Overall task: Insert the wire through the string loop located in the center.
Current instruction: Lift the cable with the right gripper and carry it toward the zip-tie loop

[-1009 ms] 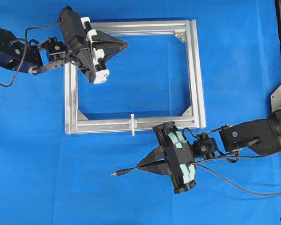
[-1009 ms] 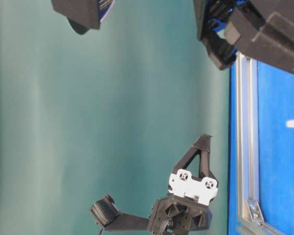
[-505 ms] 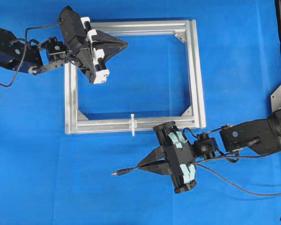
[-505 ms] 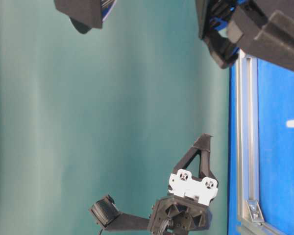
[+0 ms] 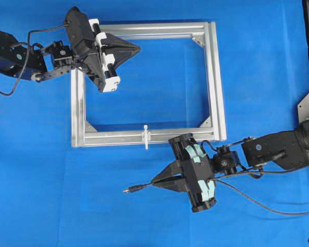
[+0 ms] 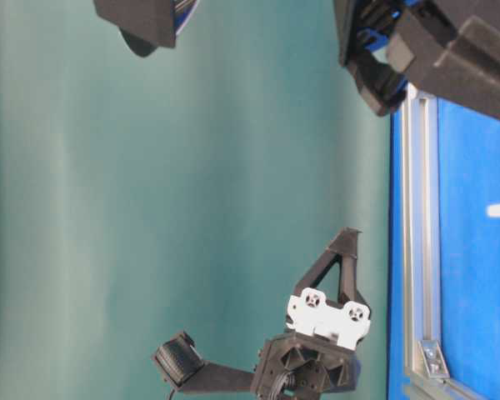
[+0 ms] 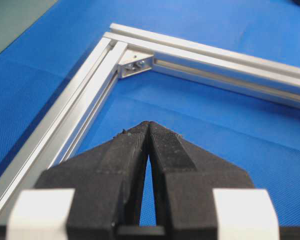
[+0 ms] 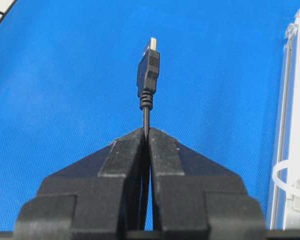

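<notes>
right gripper (image 8: 146, 131) pinching wire (image 8: 148, 70), string loop (image 5: 146, 136) apart

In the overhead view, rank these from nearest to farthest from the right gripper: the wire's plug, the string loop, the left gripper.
Measured from the right gripper:
1. The wire's plug, just beyond its tips, toward the left of the view.
2. The string loop, above it on the frame's near bar.
3. The left gripper, far off over the frame's upper left.

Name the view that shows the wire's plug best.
Right wrist view: the wire fills the centre, plug and metal tip sharp above the right end effector. Overhead shows it small; left wrist and table-level views miss it.
</notes>
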Motion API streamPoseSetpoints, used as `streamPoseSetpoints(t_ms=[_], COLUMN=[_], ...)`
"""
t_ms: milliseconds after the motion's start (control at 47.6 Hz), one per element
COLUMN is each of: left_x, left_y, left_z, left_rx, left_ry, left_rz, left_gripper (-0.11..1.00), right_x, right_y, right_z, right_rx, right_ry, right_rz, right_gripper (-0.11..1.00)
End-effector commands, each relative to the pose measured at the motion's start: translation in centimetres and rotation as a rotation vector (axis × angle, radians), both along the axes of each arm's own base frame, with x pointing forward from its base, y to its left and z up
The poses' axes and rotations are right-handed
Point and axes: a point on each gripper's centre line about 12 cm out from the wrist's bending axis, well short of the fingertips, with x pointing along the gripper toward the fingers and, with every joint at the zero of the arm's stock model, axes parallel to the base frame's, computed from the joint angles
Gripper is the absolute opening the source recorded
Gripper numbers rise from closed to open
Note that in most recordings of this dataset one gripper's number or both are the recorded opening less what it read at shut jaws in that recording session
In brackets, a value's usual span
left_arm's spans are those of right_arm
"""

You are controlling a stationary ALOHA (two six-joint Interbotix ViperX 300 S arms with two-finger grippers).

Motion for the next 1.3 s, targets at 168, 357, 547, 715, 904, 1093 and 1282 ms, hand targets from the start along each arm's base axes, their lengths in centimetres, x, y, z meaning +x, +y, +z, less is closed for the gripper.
streamPoseSetpoints(t_ms=[168, 357, 547, 715, 904, 1093, 1282], left_x=[0.2, 0.2, 0.2, 0.2, 0.2, 0.2, 0.2], left_y=[0.0, 0.0, 0.0, 0.0, 0.0, 0.0, 0.0], left_z=[1.5, 1.5, 1.5, 1.5, 1.4, 1.4, 1.5], left_rx=[0.016, 0.014, 0.014, 0.014, 0.014, 0.015, 0.017], left_ry=[-0.042, -0.042, -0.042, -0.042, -0.041, -0.040, -0.041], left_rz=[-0.003, -0.002, -0.002, -0.002, -0.002, -0.003, -0.004], left_gripper=[0.00, 0.00, 0.00, 0.00, 0.00, 0.00, 0.00], right_x=[0.2, 0.1, 0.1, 0.0, -0.7, -3.5, -6.0], right_y=[0.2, 0.2, 0.2, 0.1, -0.1, -1.1, -2.0], right_z=[1.2, 1.2, 1.2, 1.1, 0.9, 0.2, -0.1], right_rx=[0.009, 0.009, 0.009, 0.008, 0.008, 0.004, 0.006], right_ry=[-0.037, -0.037, -0.036, -0.031, -0.013, 0.022, 0.044], right_rz=[0.005, 0.005, 0.005, 0.003, 0.001, -0.005, -0.016], right_gripper=[-0.03, -0.03, -0.03, -0.03, -0.03, -0.03, -0.03])
